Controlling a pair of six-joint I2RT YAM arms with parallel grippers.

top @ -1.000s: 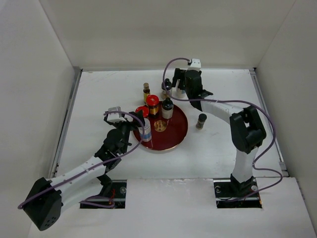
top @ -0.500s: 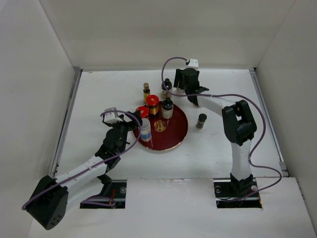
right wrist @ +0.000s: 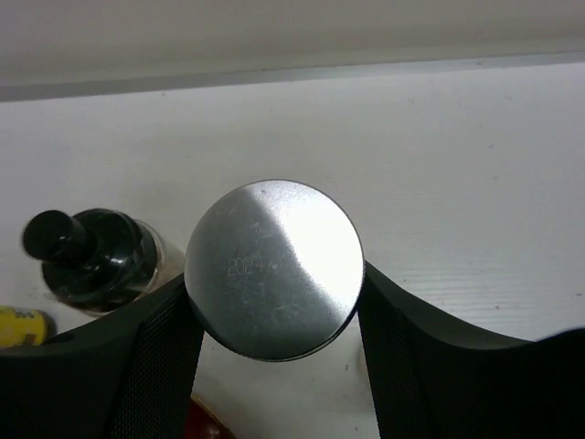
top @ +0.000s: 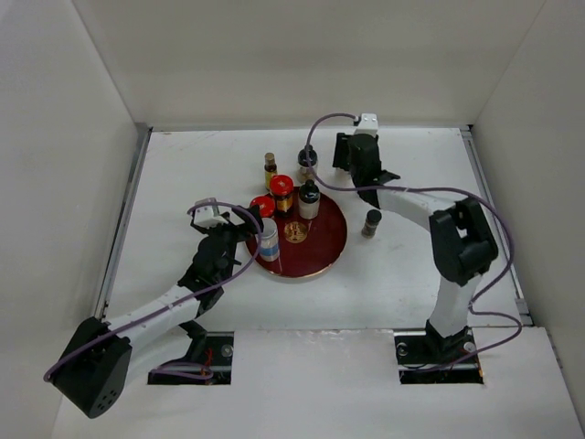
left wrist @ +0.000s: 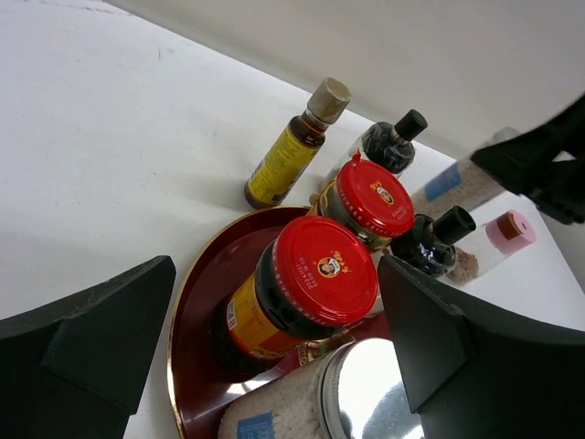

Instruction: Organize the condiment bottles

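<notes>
A round dark red tray [top: 322,252] holds two red-lidded dark jars [top: 281,192] [top: 262,207], a black-capped bottle [top: 309,199] and a silver-white cylinder [top: 269,240]. My left gripper [top: 239,240] is open just left of that cylinder; in the left wrist view [left wrist: 274,302] its jaws stand wide around the cylinder's silver lid [left wrist: 366,402] and the nearer red jar [left wrist: 315,274]. My right gripper [top: 343,167] is shut on another silver-lidded cylinder [right wrist: 274,270] behind the tray. A slim yellow-labelled bottle [top: 271,169], a black-capped bottle [top: 308,163] and a pink-capped bottle [top: 371,222] stand off the tray.
White walls close in the table at the back and both sides. A metal rail [top: 128,210] runs along the left edge. The arm bases [top: 439,347] sit at the near edge.
My right gripper has shifted a little to the right with the cylinder held in it. My left arm has barely moved.
</notes>
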